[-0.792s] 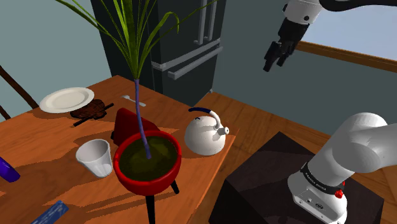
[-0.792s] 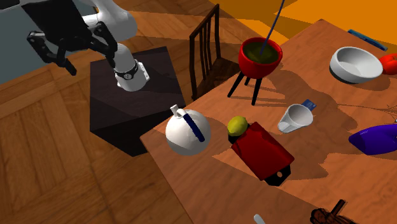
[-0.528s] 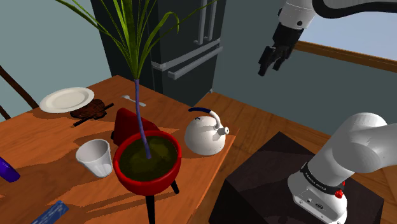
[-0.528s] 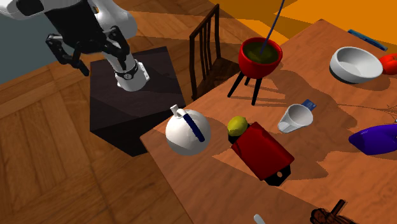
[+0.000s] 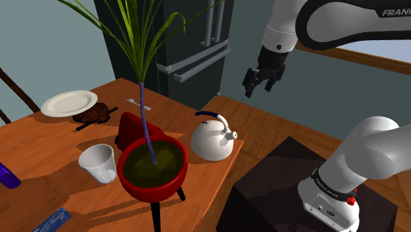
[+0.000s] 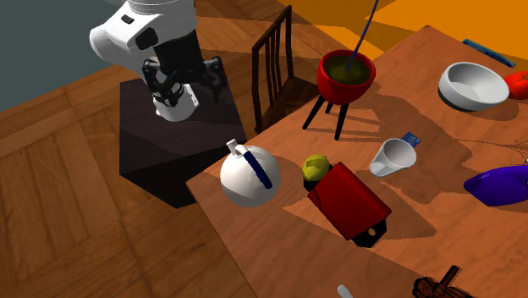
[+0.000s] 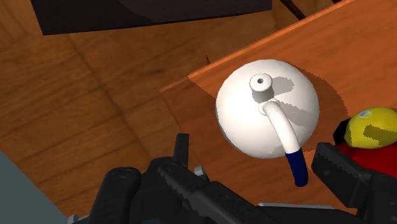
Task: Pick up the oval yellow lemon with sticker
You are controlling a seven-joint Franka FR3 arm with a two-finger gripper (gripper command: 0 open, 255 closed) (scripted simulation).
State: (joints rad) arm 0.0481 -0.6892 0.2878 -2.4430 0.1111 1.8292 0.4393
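Note:
The yellow lemon (image 6: 316, 167) with a small sticker lies on the wooden table (image 6: 279, 245), pressed against a red box (image 6: 347, 201) and close to a white kettle (image 6: 248, 176). In the wrist view the lemon (image 7: 372, 126) sits beyond the kettle (image 7: 267, 105), off to the side of my right finger. My black gripper (image 5: 258, 82) hangs open in the air above the floor, past the table's edge and higher than the kettle (image 5: 212, 138). Nothing is between its fingers (image 7: 343, 172). Over the stand, the gripper (image 6: 182, 80) shows its fingers spread.
A red pot (image 5: 153, 168) with a tall plant stands on legs near the table's front, with a white cup (image 5: 99, 163) beside it. A plate (image 5: 68, 103), a white bowl (image 6: 470, 85), a purple object (image 6: 497, 184) and a chair (image 6: 272, 68) are around. The dark stand (image 6: 178, 135) adjoins the table.
The arm has swung the gripper down and toward the shoulder view's left, closer to the table and kettle. It stays open. Nothing on the table has moved.

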